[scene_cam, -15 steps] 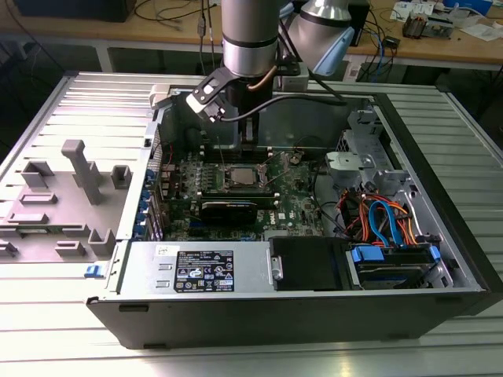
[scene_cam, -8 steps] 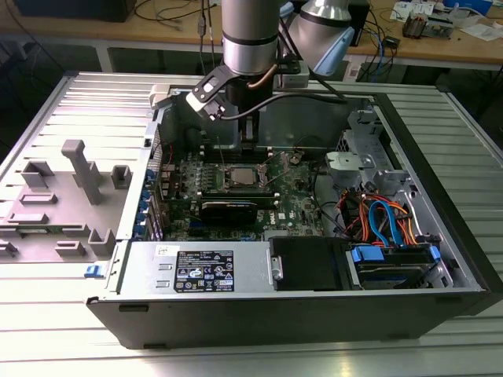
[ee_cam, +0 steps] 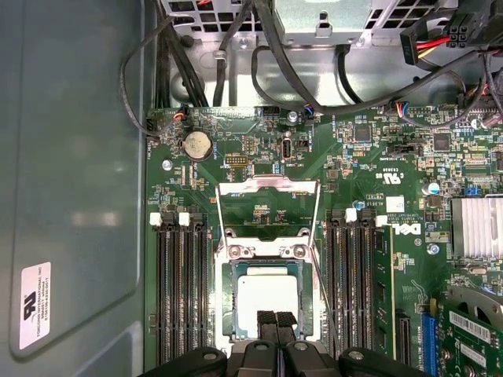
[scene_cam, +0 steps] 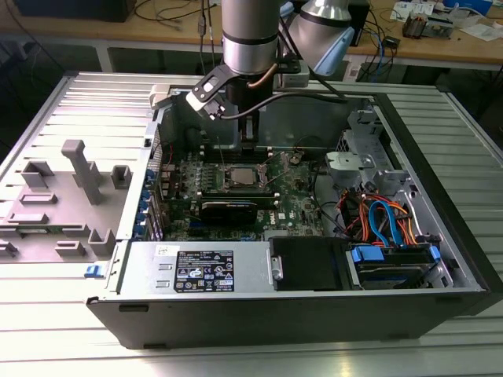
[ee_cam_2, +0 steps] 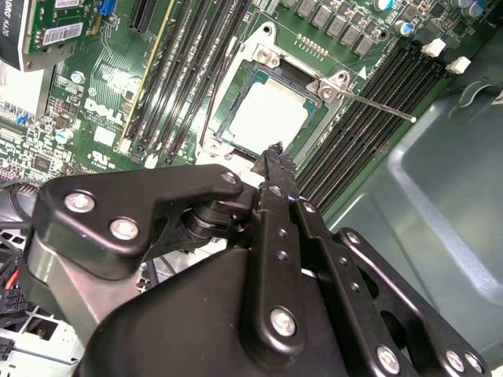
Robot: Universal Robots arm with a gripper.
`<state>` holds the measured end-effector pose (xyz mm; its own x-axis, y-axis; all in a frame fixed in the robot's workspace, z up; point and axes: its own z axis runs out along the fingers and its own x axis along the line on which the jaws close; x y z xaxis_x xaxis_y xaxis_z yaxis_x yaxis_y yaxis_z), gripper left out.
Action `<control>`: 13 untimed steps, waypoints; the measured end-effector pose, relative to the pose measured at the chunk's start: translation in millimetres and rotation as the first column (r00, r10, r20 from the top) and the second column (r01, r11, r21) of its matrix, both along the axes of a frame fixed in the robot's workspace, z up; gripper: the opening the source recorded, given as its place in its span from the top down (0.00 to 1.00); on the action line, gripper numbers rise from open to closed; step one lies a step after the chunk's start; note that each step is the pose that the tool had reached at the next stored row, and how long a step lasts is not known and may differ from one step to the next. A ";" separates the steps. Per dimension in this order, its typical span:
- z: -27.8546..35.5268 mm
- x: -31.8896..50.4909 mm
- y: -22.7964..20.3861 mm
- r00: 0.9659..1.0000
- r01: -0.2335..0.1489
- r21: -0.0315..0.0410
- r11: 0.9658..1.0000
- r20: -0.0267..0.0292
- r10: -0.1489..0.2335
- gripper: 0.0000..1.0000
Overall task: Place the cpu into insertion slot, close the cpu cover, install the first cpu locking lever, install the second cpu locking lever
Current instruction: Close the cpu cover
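The circuit board is deep green, flecked with silver solder spots and white print. On it the cpu has a dull, pale silver-grey top, and the cpu cover is a bright silvery frame. The memory slots are black with white end clips. The gripper is matte black with silver screw heads. Orange, blue and red cables lie inside the black case. The ribbed table is pale grey.
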<state>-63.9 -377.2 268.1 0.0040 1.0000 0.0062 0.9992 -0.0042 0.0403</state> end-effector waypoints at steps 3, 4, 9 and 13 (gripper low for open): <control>0.1 0.0 0.0 1.000 0.000 0.000 1.000 0.000 0.000 0.89; 0.1 0.0 0.0 1.000 0.000 0.000 1.000 0.000 0.000 0.89; 4.2 0.0 0.0 1.000 0.000 0.000 1.000 0.000 0.000 0.89; 10.9 0.0 0.0 1.000 0.000 0.000 1.000 0.000 0.000 0.89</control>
<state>-63.9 -377.2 279.0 0.0039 1.0000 0.0062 0.9992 -0.0042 0.0403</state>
